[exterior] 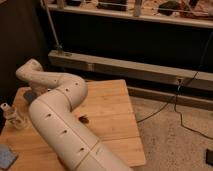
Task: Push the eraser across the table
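Observation:
My white arm point(60, 120) rises from the bottom edge, bends at an elbow point(72, 92) and reaches left to a wrist point(30, 72) that turns down over the far left part of the light-wood table point(107, 107). The gripper sits below that wrist, mostly hidden behind the arm. A small dark grey-blue block, the eraser point(29, 95), shows on the table right beside the wrist's lower end. Whether the gripper touches it is hidden.
A clear bottle point(11, 116) stands near the table's left edge. A flat light-blue pad point(6, 156) lies at the near left corner. A small orange-and-black object point(84, 119) rests mid-table beside the arm. Cables point(175, 107) cross the speckled floor to the right.

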Tool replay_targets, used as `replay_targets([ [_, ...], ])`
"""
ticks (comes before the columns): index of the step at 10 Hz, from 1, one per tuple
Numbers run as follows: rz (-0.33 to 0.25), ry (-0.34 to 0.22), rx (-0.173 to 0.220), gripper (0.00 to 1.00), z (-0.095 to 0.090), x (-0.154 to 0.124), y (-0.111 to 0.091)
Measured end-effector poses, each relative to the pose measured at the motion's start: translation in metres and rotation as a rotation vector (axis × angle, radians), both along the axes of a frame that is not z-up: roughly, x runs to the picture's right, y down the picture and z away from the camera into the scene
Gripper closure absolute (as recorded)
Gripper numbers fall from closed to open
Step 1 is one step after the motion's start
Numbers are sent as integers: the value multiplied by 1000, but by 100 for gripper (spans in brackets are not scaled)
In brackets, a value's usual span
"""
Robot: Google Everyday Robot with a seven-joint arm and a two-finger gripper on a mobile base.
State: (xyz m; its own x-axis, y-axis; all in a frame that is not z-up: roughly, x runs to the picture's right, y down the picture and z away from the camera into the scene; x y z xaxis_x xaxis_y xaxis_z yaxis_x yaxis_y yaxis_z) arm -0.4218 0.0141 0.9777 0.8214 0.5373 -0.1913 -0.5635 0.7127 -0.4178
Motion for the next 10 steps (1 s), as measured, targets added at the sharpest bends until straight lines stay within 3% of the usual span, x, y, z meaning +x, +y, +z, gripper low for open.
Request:
replay_targets([
  [2, -41, 64, 54, 100, 11, 10, -13],
  [5, -96, 233, 203, 100, 29, 33, -42],
  [7, -66, 364, 282, 100, 38, 55, -53],
  [8, -17, 428, 289, 100, 41, 66, -49],
  [9, 37, 455, 265, 100, 43, 71, -41],
  [10, 115, 456, 209, 100, 41, 70, -32],
])
